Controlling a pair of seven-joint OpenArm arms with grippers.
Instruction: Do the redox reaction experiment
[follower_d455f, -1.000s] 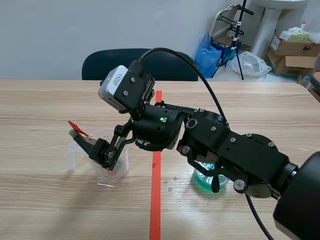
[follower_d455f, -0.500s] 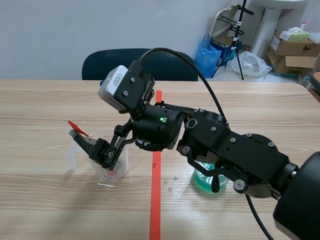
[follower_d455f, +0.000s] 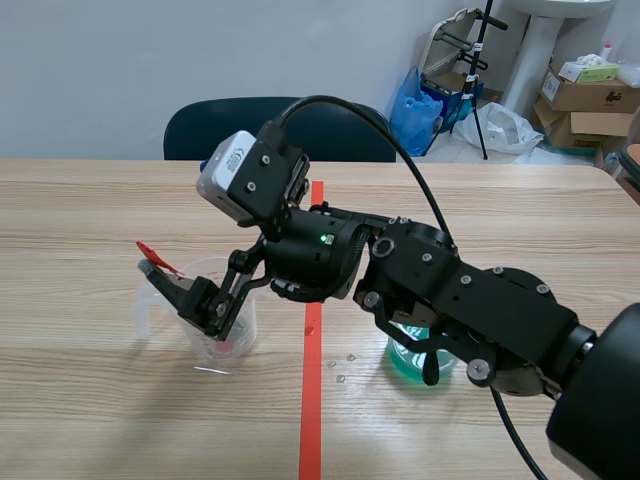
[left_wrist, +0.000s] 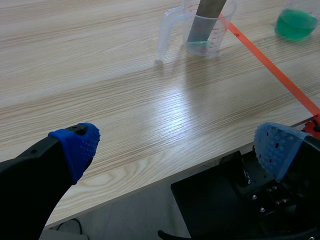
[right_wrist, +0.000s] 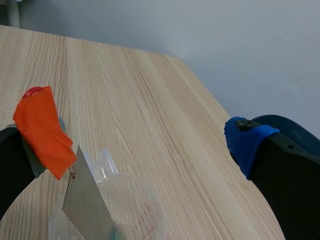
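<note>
Nothing is moving: the right claw (follower_d455f: 190, 290) is staying wide open, gripping nothing, over the measuring cup (left_wrist: 202, 35), where the metal strip (right_wrist: 87, 210) is standing in shallow liquid. The beaker (left_wrist: 296, 22) is holding green liquid. The left claw (left_wrist: 175, 145) is gaping, empty.

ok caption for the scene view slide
right arm's open gripper at a clear plastic measuring cup holding a grey metal strip, clear beaker of green liquid under the arm

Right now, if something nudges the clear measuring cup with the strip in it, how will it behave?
The measuring cup probably feels light: thin clear plastic, only a shallow layer of liquid at the bottom. The metal strip leans tall out of it, so a push may tip or slide it. Its side handle would likely make it swivel.
</note>
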